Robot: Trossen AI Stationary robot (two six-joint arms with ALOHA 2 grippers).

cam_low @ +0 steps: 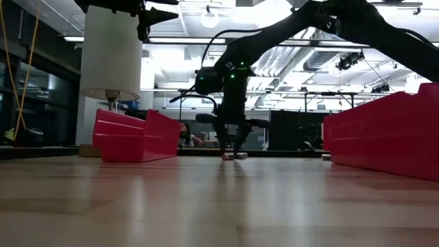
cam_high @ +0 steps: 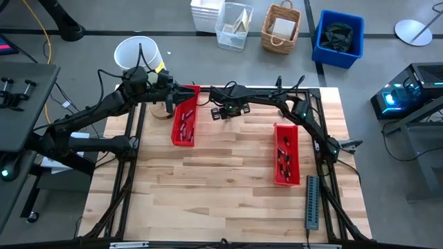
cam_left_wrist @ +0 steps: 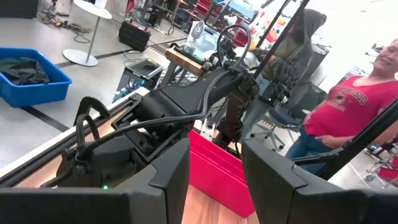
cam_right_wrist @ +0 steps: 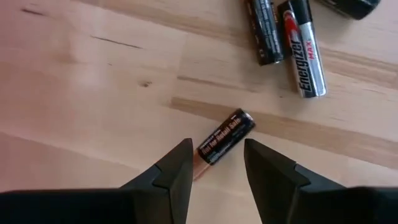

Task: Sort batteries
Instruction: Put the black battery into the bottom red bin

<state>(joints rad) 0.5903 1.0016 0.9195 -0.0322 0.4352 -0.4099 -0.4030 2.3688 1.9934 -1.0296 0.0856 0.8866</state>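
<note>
Several batteries lie loose on the wood near the table's far edge, at its middle (cam_high: 220, 115). In the right wrist view a black and copper battery (cam_right_wrist: 222, 141) lies flat, slanting between my right gripper's (cam_right_wrist: 216, 163) open fingers. Two more batteries (cam_right_wrist: 266, 31) (cam_right_wrist: 305, 50) lie just beyond it. In the low view my right gripper (cam_low: 233, 149) points down, its fingertips at the tabletop. My left gripper (cam_left_wrist: 214, 177) is open and holds nothing. It hangs raised over the far end of the left red tray (cam_high: 184, 124). Both red trays hold batteries.
The right red tray (cam_high: 286, 153) sits near the table's right edge, with a long grey ridged strip (cam_high: 312, 202) nearer me. A white bucket (cam_high: 138, 54) and bins stand beyond the far edge. A person in a red shirt (cam_left_wrist: 351, 106) stands in the room. Bare wood (cam_high: 221, 187) fills the near half.
</note>
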